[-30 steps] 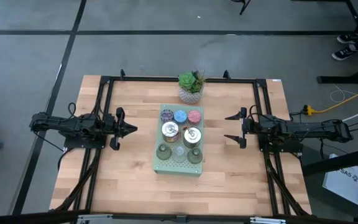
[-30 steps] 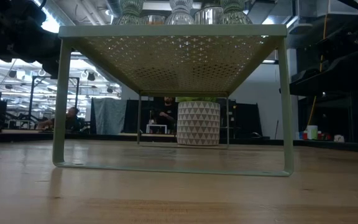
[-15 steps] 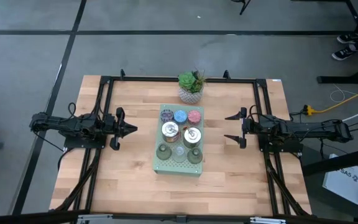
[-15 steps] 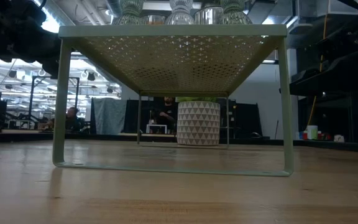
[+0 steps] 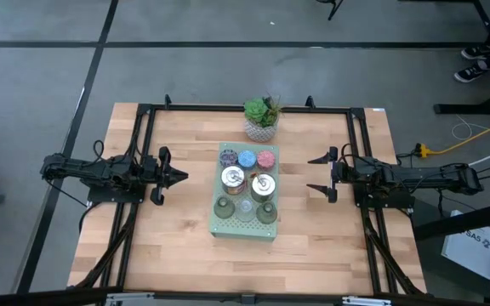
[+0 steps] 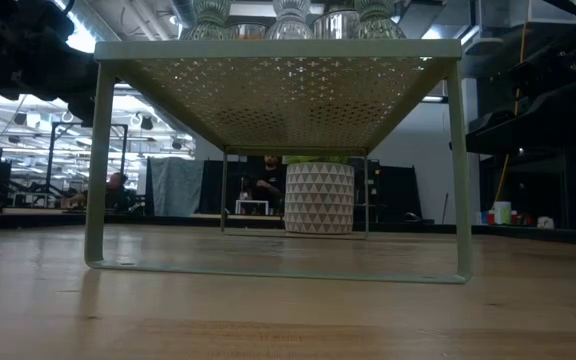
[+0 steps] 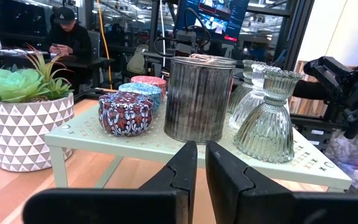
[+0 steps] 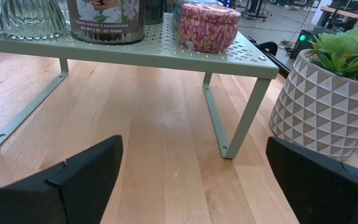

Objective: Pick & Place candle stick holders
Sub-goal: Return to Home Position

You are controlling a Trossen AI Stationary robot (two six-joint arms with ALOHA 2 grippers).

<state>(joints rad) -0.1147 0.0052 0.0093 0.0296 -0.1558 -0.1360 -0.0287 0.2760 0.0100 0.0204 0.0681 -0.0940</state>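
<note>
Left gripper [image 5: 182, 177] seems pinched together, right gripper [image 5: 310, 174] spread wide (both empty), flanking the shelf [image 5: 243, 231] of holders [image 5: 263, 186].

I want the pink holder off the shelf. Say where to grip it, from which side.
Likely its round side wall, from the right with the right end effector: the pink holder stands at the shelf's right edge, the blue one close on its left.
</note>
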